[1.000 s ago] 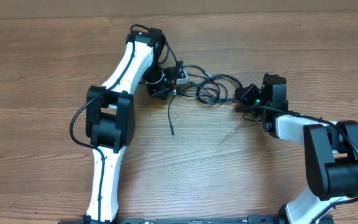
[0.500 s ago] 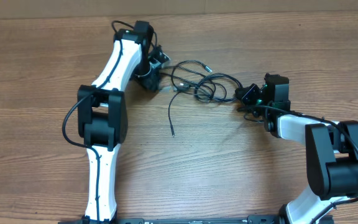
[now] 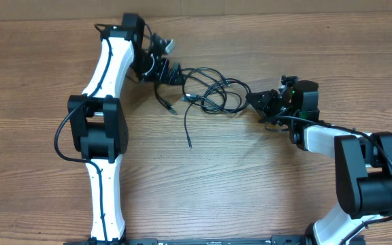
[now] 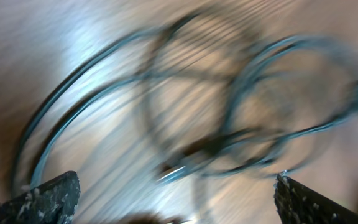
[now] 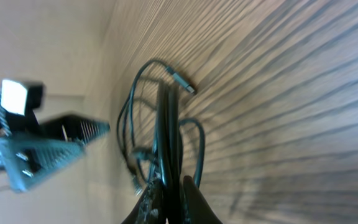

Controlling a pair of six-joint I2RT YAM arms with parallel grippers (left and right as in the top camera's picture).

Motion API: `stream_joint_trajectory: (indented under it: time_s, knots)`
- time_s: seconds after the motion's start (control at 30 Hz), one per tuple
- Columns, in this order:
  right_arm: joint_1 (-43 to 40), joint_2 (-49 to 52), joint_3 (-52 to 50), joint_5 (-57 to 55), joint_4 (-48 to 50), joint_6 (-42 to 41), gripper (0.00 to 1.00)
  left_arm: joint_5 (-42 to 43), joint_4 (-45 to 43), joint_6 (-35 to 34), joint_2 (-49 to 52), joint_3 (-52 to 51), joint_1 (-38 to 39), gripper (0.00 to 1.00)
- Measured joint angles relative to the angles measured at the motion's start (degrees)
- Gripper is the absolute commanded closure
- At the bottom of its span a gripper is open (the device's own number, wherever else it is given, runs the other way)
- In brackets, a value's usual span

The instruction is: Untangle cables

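Observation:
The cables lie as thin black loops tangled on the wooden table, with one loose end trailing toward the front. My left gripper stands open at the left edge of the tangle. In the left wrist view its fingertips are far apart, and the blurred loops lie beyond them with nothing clamped. My right gripper is shut on the cables at the right end of the tangle. Several strands run up out of its closed fingers.
The table is bare wood around the tangle. The left arm stretches along the left side. At the right front sits the right arm's base. The left gripper shows blurred in the right wrist view.
My left gripper has gone from shut to wide open and moved toward the far side of the table. The loops have shifted slightly leftward. The right gripper has stayed shut but lifted and moved slightly left.

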State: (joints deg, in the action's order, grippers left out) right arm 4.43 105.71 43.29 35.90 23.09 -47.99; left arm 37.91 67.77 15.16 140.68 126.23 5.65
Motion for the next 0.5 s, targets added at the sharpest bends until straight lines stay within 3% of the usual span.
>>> stream_joint_trajectory:
  time_s: [0.2, 0.23, 0.27, 0.3, 0.33, 0.5]
  knots:
    - [0.0, 0.0, 0.0, 2.8, -2.1, 0.0, 0.96, 11.4, -1.8, 0.0, 0.0, 0.6, 1.1, 0.0]
    - [0.0, 0.0, 0.0, 2.9, -2.3, 0.0, 0.96, 11.6, -1.9, 0.0, 0.0, 0.6, 1.1, 0.05]
    - [-0.1, 0.0, 0.0, 2.9, -3.1, 0.0, 0.96, 12.0, -1.8, 0.0, 0.0, 0.6, 1.1, 0.34]
    - [-0.1, 0.0, 0.0, 3.0, -3.9, 0.1, 0.96, 12.3, -1.8, 0.1, 0.0, 0.6, 1.4, 0.71]
    - [-0.2, 0.0, 0.0, 3.0, -4.9, 0.0, 0.96, 12.5, -1.6, 0.0, 0.0, 0.6, 1.5, 0.96]
    - [-0.2, 0.0, 0.0, 2.4, -7.8, 0.0, 0.96, 12.9, -1.6, 0.0, 0.0, 0.6, 1.9, 0.96]
